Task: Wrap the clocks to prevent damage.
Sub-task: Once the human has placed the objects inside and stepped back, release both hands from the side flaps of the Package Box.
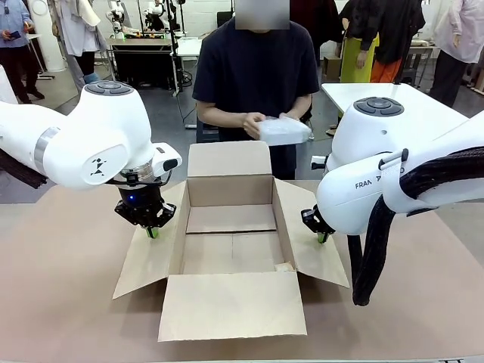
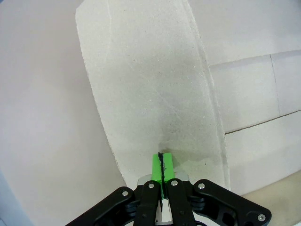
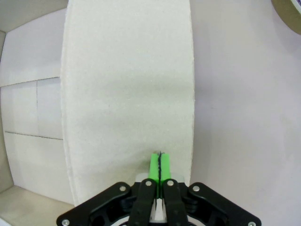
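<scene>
Two hands closed, empty: left hand, right hand; one open box; person holds one wrapped bundle.

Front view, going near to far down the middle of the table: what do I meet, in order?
The box's near flap → box floor → far flap → white wrapped bundle, held by the person beyond the table.

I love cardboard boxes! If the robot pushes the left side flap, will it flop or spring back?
The left flap probably hinges easily at its fold: it splays outward under the shut left end effector. It looks flat and stiff, so it likely won't droop, and may spring up if released.
</scene>
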You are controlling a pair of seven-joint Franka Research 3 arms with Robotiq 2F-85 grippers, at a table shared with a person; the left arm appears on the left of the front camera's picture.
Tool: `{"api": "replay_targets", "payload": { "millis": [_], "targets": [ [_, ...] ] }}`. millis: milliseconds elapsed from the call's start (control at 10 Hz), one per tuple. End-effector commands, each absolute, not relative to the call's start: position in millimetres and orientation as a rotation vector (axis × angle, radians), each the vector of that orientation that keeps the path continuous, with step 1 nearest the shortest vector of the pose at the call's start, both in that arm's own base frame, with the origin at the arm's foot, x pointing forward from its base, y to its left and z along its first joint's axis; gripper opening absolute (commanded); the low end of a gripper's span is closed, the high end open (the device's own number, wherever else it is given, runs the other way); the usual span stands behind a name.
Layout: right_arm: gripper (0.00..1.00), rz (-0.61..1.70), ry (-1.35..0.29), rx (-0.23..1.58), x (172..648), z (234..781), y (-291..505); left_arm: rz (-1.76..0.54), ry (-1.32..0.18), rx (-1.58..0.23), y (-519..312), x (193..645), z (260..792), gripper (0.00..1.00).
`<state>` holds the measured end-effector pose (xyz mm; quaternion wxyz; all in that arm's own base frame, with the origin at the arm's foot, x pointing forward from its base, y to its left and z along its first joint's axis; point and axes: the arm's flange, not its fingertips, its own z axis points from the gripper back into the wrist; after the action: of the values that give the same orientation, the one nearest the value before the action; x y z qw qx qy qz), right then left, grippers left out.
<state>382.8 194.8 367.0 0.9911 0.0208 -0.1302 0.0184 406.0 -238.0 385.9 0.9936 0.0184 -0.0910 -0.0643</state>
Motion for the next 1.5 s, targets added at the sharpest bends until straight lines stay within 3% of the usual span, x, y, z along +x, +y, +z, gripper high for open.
{"api": "replay_targets", "payload": {
  "millis": [0,1400],
  "targets": [
    [0.01,0.042,-0.263,0.036,382.8,366.6,194.9,-0.135,-0.185,0.045,-238.0,405.5,385.9,0.0],
    [0.01,0.042,-0.263,0.036,382.8,366.6,194.9,-0.135,-0.185,0.045,-238.0,405.5,385.9,0.0]
  ]
}}
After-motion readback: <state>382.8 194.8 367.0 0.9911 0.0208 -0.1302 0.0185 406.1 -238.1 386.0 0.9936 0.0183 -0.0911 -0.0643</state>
